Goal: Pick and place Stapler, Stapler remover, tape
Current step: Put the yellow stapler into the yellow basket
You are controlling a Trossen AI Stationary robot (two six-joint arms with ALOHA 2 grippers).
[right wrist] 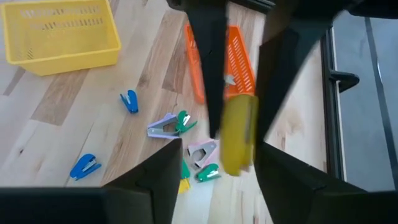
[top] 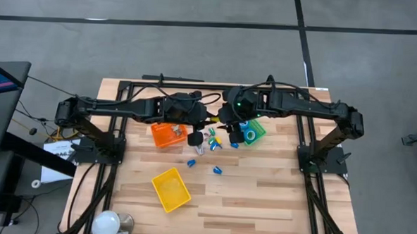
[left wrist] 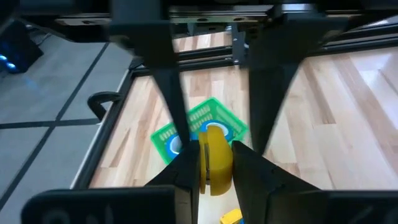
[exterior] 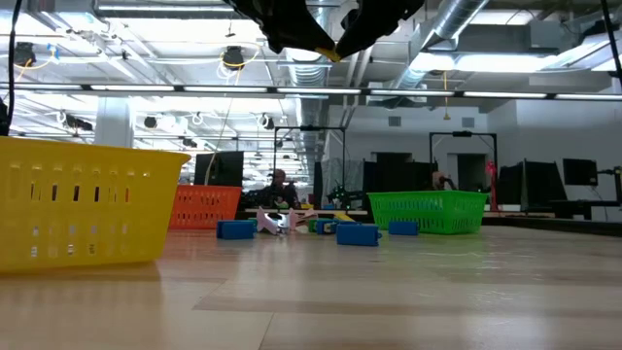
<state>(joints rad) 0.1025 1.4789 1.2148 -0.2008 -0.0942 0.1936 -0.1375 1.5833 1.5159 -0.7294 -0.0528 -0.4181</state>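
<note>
Wooden table [top: 261, 197]; left end effector [left wrist: 214, 163] clamped on half-hidden yellow stapler [left wrist: 216, 160], right end effector [right wrist: 233, 152] apart.

yellow bin [top: 171, 189] | orange bin [top: 167, 135] | green bin [top: 256, 130] | blue tape [left wrist: 214, 131] | yellow stapler [left wrist: 216, 163]

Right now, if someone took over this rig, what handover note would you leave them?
Left tool: shut on a small yellow oblong plastic piece, likely a stapler, held in the air.
Right tool: open, facing it closely, holding nothing.
Done: at least two round blue tape rolls lie in the green plastic mesh bin.
Left: the yellow piece needs binning. Small blue pieces, green pieces and lilac pieces lie loose on the wooden table near the orange plastic bin. The yellow plastic bin stands apart.
</note>
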